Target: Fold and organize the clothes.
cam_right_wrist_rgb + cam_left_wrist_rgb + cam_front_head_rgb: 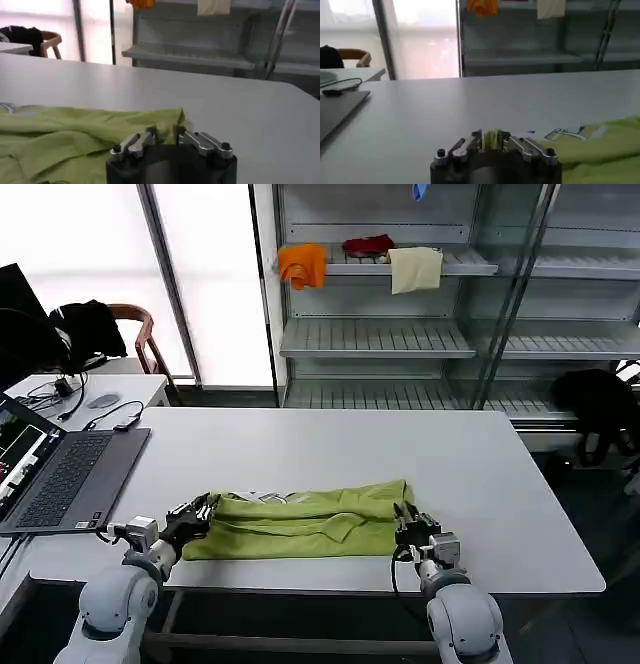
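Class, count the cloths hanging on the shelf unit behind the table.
4: an orange cloth at the left, a red cloth in the middle, a cream cloth at the right, a blue cloth at the top edge of the view. Others may be hidden.

Head camera looks forward and down from above the counter [330, 444], taking in its whole top with the shelf rack [400, 294] standing beyond it. Left wrist camera sits low, skimming the counter [470, 100] just behind the left gripper [491, 139], facing that rack [530, 45]. Right wrist camera rides equally low and close behind the right gripper [165, 134], aimed at the rack [200, 50] too. All three share counter and rack.
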`<state>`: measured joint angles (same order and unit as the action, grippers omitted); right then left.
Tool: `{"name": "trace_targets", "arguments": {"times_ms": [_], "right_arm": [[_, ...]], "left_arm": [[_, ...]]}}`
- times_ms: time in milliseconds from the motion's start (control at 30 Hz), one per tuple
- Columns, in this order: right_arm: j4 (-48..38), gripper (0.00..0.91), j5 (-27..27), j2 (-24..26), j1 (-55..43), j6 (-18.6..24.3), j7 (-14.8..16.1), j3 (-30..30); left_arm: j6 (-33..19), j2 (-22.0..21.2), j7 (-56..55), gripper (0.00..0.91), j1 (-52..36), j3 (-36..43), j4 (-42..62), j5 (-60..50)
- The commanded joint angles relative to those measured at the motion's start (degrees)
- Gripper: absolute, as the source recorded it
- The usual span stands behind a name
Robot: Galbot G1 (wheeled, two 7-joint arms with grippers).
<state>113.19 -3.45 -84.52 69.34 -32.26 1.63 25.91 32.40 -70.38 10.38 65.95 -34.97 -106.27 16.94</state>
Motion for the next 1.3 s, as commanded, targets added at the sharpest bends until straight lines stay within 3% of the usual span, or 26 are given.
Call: {"name": "trace_targets", "arguments": {"times_ms": [33, 100, 267, 533, 733, 833, 1067, 1100, 1133, 1167, 1233, 1300], "right_arm": [[0.15, 0.907, -4.09, 0.23, 0.38, 0.5, -0.87, 2.37], [0.68, 0.907, -1.96, 0.56, 0.18, 0.53, -0.76, 4.13], [3.01, 0.907, 10.53, 1.27, -1.58, -0.83, -1.54, 7.64], [5.46, 0.907, 11.91, 2.04, -3.35, -0.88, -1.13, 9.05], [6.44, 0.907, 11.96, 2.53, -2.83, -0.87, -0.42, 8.81], [6.44, 0.907, 12.08, 2.57, -2.63, -0.87, -0.28, 8.71], [6.42, 0.907, 12.71, 2.4, -2.72, -0.87, -0.11, 8.7], [6.4, 0.907, 12.74, 2.38, -2.73, -0.87, -0.06, 8.68], [6.35, 0.907, 12.75, 2.33, -2.75, -0.88, -0.06, 8.69], [6.32, 0.907, 12.75, 2.32, -2.76, -0.87, -0.06, 8.69], [6.16, 0.907, 12.75, 2.22, -2.77, -0.87, -0.07, 8.69], [5.58, 0.907, 12.71, 2.03, -2.79, -0.86, 0.04, 8.72]], "left_arm": [[-0.58, -0.62, -1.91, 0.907, 1.43, -1.91, -1.44, 2.33], [-1.01, -1.3, -3.2, 0.907, 2.61, -2.9, -2.3, 2.97], [-5.45, -3.36, -5.51, 0.907, 7.01, -3.84, -3.31, 3.62], [-12.44, -5.03, -10.59, 0.907, 6.87, -0.91, 0.56, 3.5], [-13.68, -5.8, -12.09, 0.907, 5.59, -0.15, 2.89, 3.29], [-13.95, -5.89, -12.28, 0.766, 5.45, 0.21, 3.58, 2.95], [-14.53, -5.91, -11.58, 0.635, 5.93, 0.43, 4.04, 2.51], [-14.72, -5.93, -11.47, 0.564, 6.07, 0.43, 4.22, 2.38], [-14.81, -5.91, -11.46, 0.373, 6.14, 0.48, 4.27, 2.4], [-15.08, -5.94, -11.36, 0.101, 6.2, 0.48, 4.3, 2.39], [-15.28, -5.92, -11.3, 0.0, 6.29, 0.5, 4.31, 2.4], [-15.61, -5.93, -10.84, 0.0, 6.52, 0.55, 4.16, 2.42]]}}
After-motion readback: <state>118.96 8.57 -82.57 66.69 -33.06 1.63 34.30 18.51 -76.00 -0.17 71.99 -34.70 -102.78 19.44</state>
